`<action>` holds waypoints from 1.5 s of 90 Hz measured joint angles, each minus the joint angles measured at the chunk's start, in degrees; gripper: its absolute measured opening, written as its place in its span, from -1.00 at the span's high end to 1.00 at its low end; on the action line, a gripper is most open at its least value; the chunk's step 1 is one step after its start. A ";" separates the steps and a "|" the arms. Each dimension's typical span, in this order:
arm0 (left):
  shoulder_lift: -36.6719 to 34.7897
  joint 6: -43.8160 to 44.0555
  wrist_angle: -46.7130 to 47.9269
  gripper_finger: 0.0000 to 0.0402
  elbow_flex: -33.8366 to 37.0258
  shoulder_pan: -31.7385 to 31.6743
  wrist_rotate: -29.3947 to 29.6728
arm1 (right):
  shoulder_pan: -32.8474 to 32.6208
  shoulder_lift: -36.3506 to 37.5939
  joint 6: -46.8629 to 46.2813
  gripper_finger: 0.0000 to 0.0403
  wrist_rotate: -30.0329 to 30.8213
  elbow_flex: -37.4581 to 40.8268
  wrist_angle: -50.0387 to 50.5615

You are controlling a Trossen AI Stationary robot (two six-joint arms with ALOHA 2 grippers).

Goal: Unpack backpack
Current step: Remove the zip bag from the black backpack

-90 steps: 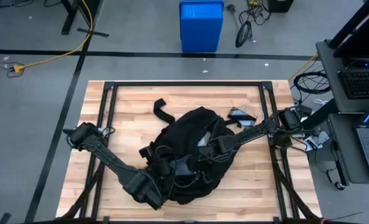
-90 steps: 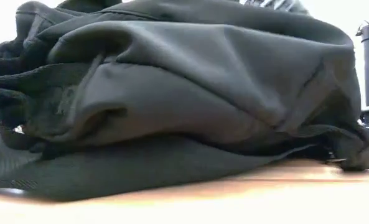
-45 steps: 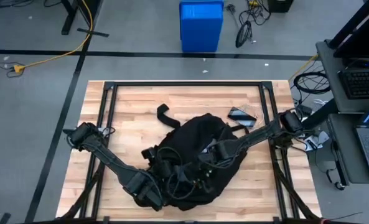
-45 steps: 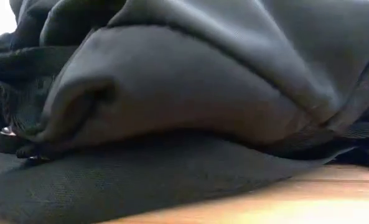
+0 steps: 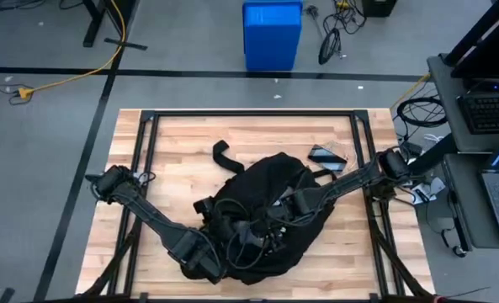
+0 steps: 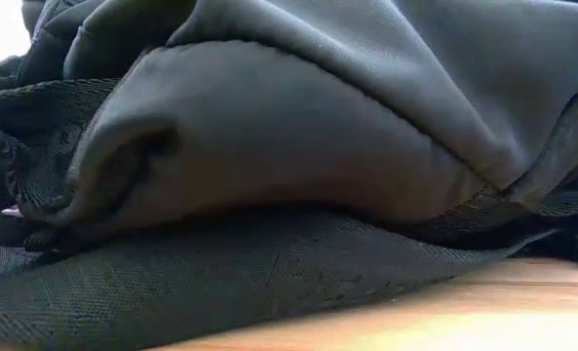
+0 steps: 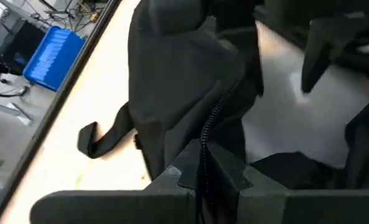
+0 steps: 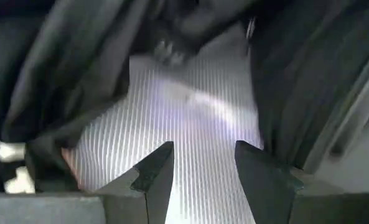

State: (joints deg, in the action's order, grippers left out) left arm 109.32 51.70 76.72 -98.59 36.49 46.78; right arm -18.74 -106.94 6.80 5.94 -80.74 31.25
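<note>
**Backpack open at its near side, both grippers at the mouth**

Backpack (image 5: 266, 210) lies slumped in the middle of the worktop (image 5: 173, 151), its long axis running from about 1 o'clock down to 7 o'clock in the overhead view, with a loose strap (image 5: 221, 154) trailing off toward 11 o'clock. Both arms meet at its lower half. The left gripper (image 7: 204, 163) comes in from 8 o'clock and is pressed together on the zipper edge of the backpack opening, seemingly holding that lip up. The right gripper (image 8: 198, 163) reaches in from 3 o'clock; its fingers are spread, with nothing between them, and pointing straight at a pale ribbed item (image 8: 190, 124) lying inside the bag.

That is the relation the next move seems to turn on: the pale item sits directly ahead of the right gripper, deeper into the mouth, so the right arm looks better placed to take it while the left keeps the fabric clear.

Much is hard to read. From overhead the two grippers are lost among black fabric and straps. The table-level camera is filled by dark cloth. What the pale item is, I cannot tell, nor whether more lies under it. A small dark packet (image 5: 326, 157) rests on the worktop at 1 o'clock, just beside the bag.
</note>
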 joint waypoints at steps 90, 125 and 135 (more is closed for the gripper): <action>0.11 -6.11 6.08 0.96 -0.02 -1.70 10.69 | 0.85 -8.33 4.84 0.22 -16.81 -0.05 -16.31; 0.12 -5.69 5.57 0.96 0.16 -1.80 9.16 | 0.89 -8.89 1.89 0.22 -4.46 0.02 -9.27; 0.09 -5.66 5.04 0.96 1.10 -1.79 8.72 | 0.07 -10.05 3.52 0.21 4.25 0.02 -9.03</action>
State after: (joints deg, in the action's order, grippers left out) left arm 109.40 46.03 81.76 -97.48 34.70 55.49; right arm -18.68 -116.99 10.32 10.19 -80.73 22.21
